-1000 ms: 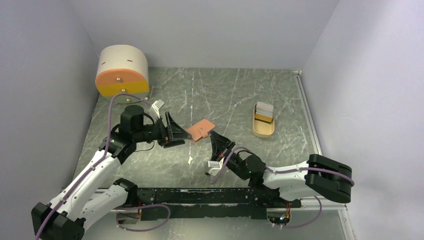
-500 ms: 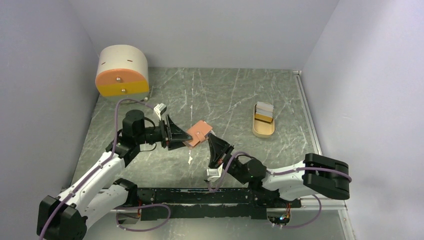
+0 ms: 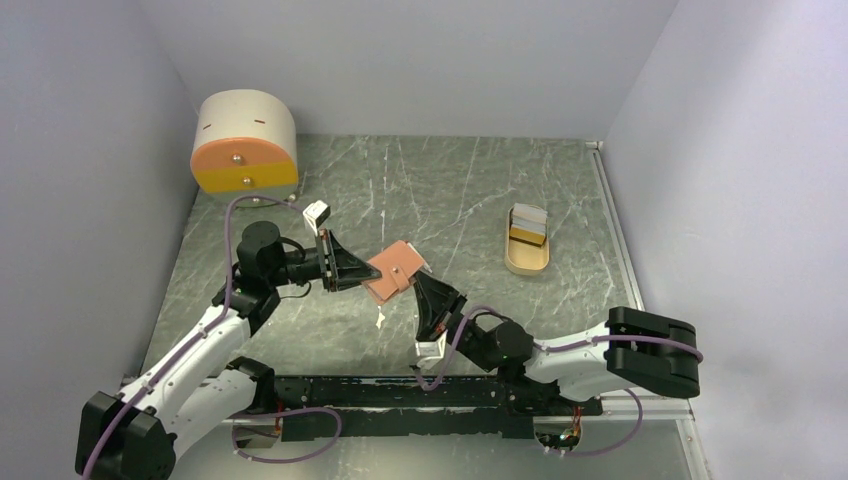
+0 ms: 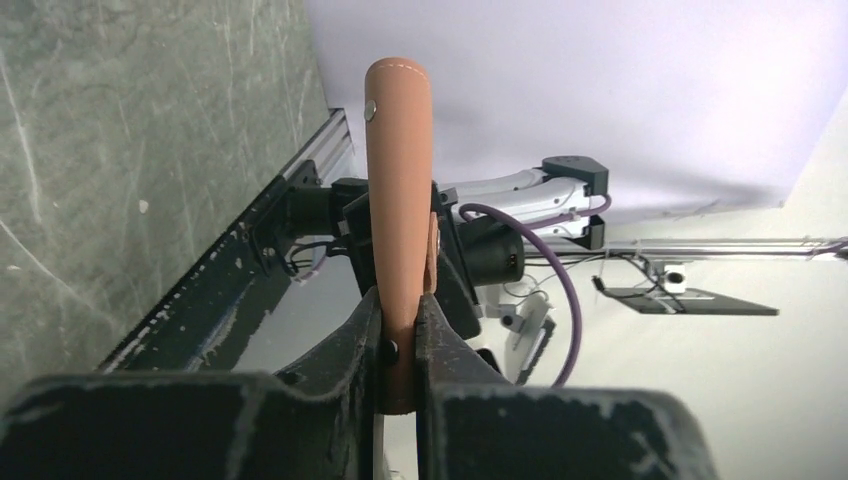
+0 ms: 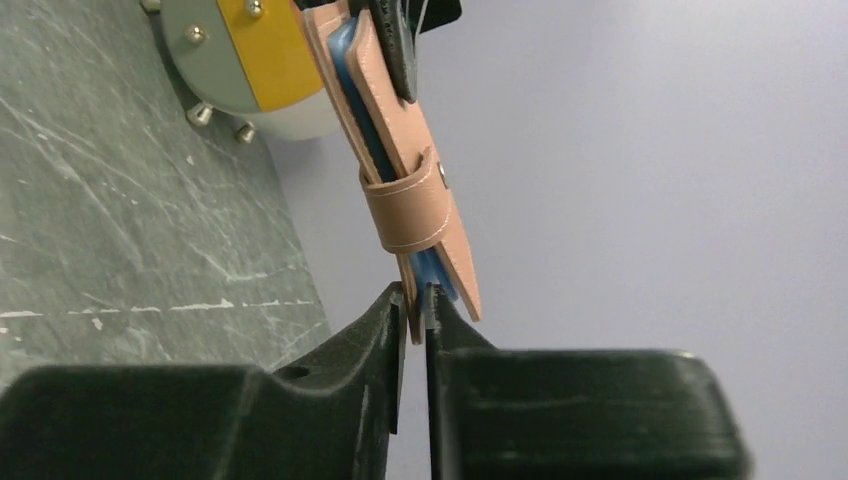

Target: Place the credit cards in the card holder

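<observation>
The card holder [image 3: 395, 272] hung above the middle of the tabletop [image 3: 450, 190], tilted, pinched from both ends. The left hand [image 3: 370, 274] was clamped on its left edge, and the left wrist view showed the jaws tight against the tan leather [image 4: 398, 180]. The right hand [image 3: 423, 288] was closed on the opposite lower corner, its fingers [image 5: 395, 310] nipping a thin leather edge below the snap strap. A blue layer [image 5: 360, 110] showed between the leaves; whether card or lining, I could not tell.

The credit cards [image 3: 528, 226] lay stacked in an oval tan tray [image 3: 525, 265], well apart to the right. A small white mark showed on the tabletop just below the holder. A round drawer box [image 3: 245, 140] with an orange and yellow front stood in the back left corner, clear of both arms.
</observation>
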`<action>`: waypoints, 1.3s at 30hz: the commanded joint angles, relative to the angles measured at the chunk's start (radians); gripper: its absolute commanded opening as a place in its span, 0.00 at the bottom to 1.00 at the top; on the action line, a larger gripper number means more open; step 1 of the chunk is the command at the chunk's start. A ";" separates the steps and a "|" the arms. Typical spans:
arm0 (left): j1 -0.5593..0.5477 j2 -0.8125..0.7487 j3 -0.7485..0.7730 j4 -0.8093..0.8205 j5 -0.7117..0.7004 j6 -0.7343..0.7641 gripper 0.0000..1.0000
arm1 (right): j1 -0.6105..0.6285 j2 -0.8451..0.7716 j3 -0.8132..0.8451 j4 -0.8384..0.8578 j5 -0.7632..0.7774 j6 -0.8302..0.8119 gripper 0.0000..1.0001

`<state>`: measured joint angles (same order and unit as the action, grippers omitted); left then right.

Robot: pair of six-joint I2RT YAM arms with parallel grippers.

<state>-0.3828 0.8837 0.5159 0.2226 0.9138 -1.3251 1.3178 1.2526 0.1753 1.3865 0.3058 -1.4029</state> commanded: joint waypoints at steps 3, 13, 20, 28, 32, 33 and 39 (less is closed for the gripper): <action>0.007 -0.039 0.080 -0.093 -0.043 0.253 0.09 | 0.008 -0.028 0.020 0.084 0.109 0.354 0.47; 0.006 -0.123 0.069 -0.259 -0.380 0.708 0.09 | 0.008 -0.262 0.277 -0.747 0.401 1.383 0.55; -0.018 -0.151 0.028 -0.256 -0.558 0.813 0.09 | 0.008 -0.194 0.604 -1.443 0.493 2.233 0.48; -0.077 -0.164 -0.006 -0.222 -0.695 0.900 0.09 | 0.007 -0.034 0.776 -1.634 0.509 2.556 0.48; -0.098 -0.165 -0.003 -0.216 -0.704 0.917 0.09 | 0.004 0.077 0.901 -1.725 0.490 2.646 0.50; -0.101 -0.171 -0.009 -0.203 -0.704 0.910 0.09 | 0.002 0.097 0.918 -1.738 0.484 2.670 0.50; -0.126 -0.217 -0.062 -0.158 -0.692 0.868 0.09 | -0.038 0.156 0.952 -1.759 0.423 2.768 0.50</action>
<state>-0.4927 0.6975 0.4831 -0.0189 0.2375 -0.4454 1.3064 1.3914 1.1145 -0.3202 0.7479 1.2449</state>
